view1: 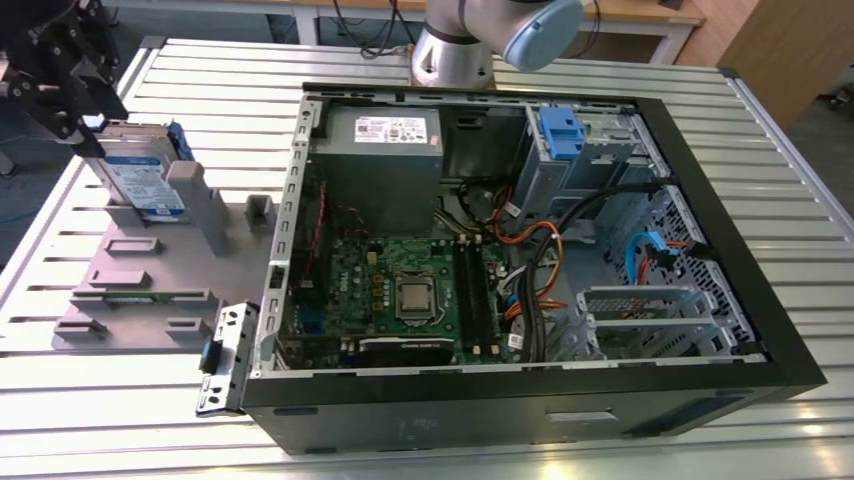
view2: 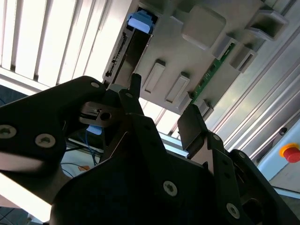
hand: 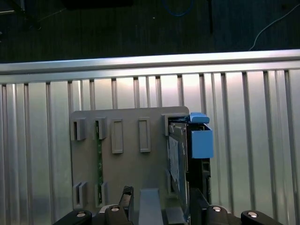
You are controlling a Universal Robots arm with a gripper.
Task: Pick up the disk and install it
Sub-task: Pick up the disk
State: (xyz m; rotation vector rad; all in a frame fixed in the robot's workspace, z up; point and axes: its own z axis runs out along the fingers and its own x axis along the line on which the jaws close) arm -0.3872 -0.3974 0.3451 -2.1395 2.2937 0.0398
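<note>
Disk (view1: 136, 180) looks stiff, fairly heavy and shock-sensitive, best taken by its blue-framed sides; the gripper (view2: 162, 101) hangs near it, fingers apart.

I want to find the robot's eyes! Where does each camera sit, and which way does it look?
Exterior view: off the arm, up high, looking down on the slatted table, open computer case, holder and disk; the arm and gripper show.
First wrist view: on the arm, facing down onto the holder and upright disk; gripper shows.
Second wrist view: on the arm, slanting past the gripper toward the holder.
Shared: all three see the disk in its holder.
</note>
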